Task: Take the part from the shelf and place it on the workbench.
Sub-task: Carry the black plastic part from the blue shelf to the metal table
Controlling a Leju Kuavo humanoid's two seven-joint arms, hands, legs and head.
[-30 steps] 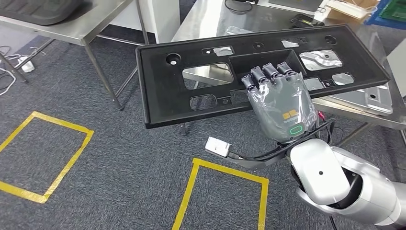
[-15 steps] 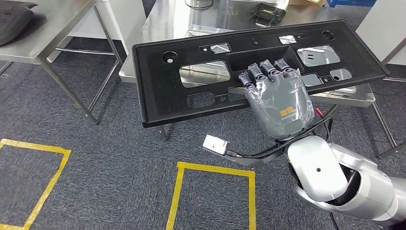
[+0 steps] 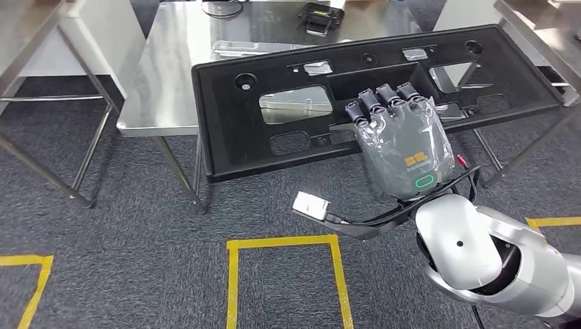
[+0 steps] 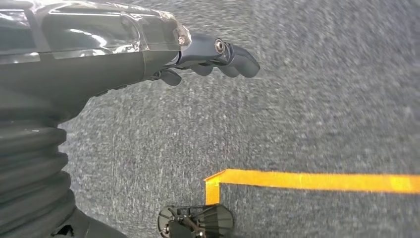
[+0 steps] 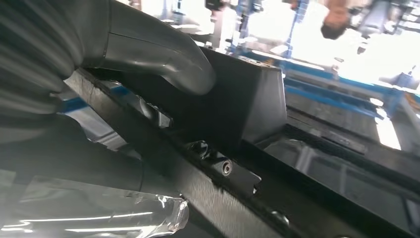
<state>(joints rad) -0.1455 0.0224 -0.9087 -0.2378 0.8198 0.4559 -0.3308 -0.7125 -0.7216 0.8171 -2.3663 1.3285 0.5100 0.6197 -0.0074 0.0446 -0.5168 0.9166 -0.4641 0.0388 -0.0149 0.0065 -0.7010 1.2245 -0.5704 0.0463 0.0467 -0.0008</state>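
Note:
My right hand [image 3: 401, 140] grips a long black plastic panel [image 3: 274, 123] with several cut-outs, its fingers hooked over the edge of the middle recess. The panel hangs level in the air in front of a steel workbench [image 3: 164, 75], overlapping the bench's near edge. Close up in the right wrist view, the thumb [image 5: 163, 57] presses against the panel's raised box section [image 5: 247, 104]. My left hand [image 4: 148, 44] hangs over grey carpet with its fingers [image 4: 233, 54] loosely curled and nothing in them.
On the workbench lie a flat metal piece [image 3: 246, 48], a dark device [image 3: 318, 17] and a cable. Another steel table [image 3: 27, 27] stands at the left and one at the right [image 3: 541, 27]. Yellow tape [image 3: 281, 243] marks squares on the carpet.
The whole view has swung: the workbench now lies straight ahead and the floor squares have slid left. My right hand keeps the same hold on the panel.

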